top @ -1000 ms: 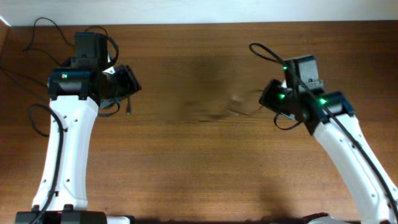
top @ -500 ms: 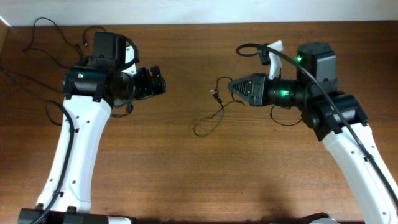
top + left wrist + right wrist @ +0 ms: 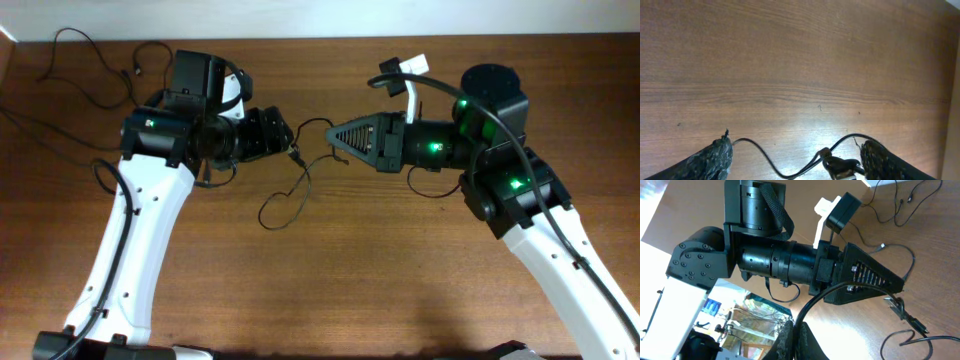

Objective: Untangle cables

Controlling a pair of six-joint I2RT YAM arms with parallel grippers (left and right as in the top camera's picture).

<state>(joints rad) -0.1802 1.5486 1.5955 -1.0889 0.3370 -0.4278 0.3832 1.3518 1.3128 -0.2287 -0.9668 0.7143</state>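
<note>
**Pulling one cable free**

Two pincers face each other; the right pincer (image 3: pixel 334 136) is clamped tight on one cable (image 3: pixel 807 307), its slack looping just beside both; the left pincer (image 3: pixel 287 140) gapes, holding nothing, one plug (image 3: pixel 841 168) between its fingers (image 3: pixel 712 160); next it should close there, then draw apart; perhaps two loose strands (image 3: pixel 134 70) behind it.

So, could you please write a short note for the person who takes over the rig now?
Left gripper: open, the plug end of a cable between its fingers, not gripped.
Right gripper: shut on that same cable.
Other cables: loose strands at the table's far left corner.
Done: no knot visible.
Left: probably close on the plug and pull the cable straight.
</note>
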